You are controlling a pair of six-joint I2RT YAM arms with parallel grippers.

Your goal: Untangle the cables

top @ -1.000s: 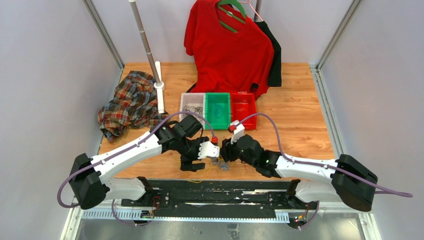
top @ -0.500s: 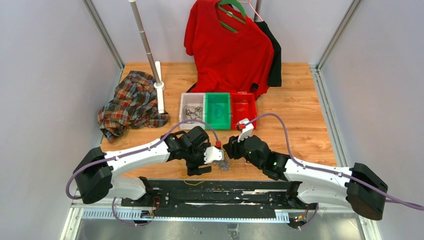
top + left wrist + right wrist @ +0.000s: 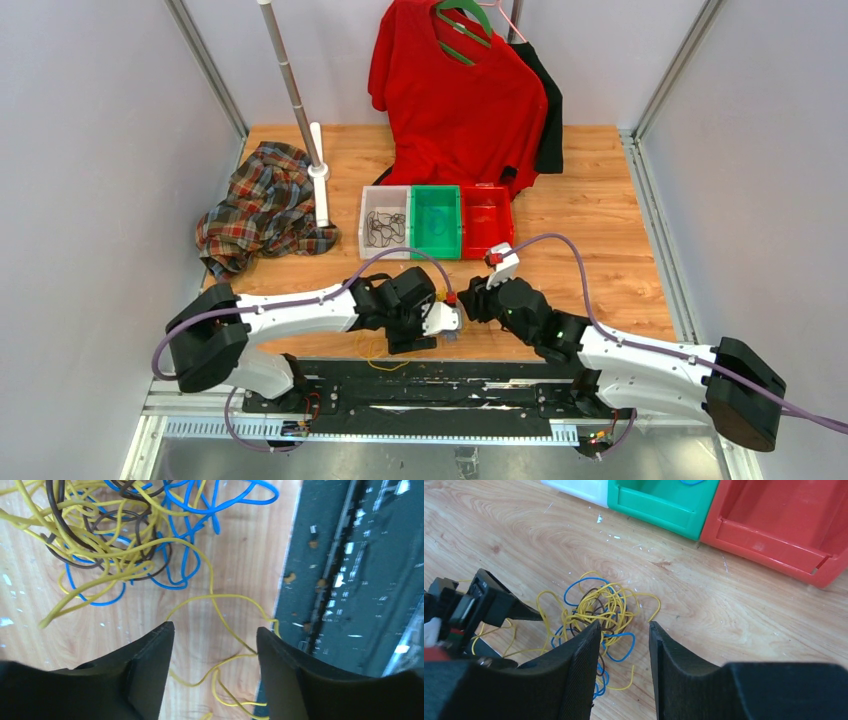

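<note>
**Cable knot between two parted grippers**

Left wrist view: tangle of thin yellow, blue and dark-brown cables [image 3: 117,545] on pale wood, just ahead of left gripper [image 3: 214,630]. Fingers spread wide, clamping nothing, one loose yellow strand on the wood between them. Same strand trailing onto black base plate [image 3: 350,555].

Right wrist view: right gripper [image 3: 624,626] above the near side of the knot, jaws apart, nothing pinched. Left gripper just beside the knot at frame left. Beyond, in a touching row: white plastic bin [image 3: 576,487], green plastic bin [image 3: 654,505], red plastic bin [image 3: 769,542].

Overhead view: knot at near edge of wooden table [image 3: 600,230], mostly hidden under both grippers, only yellow loops peeking out. Shows alone the dark cords [image 3: 385,225] inside the white bin.
</note>
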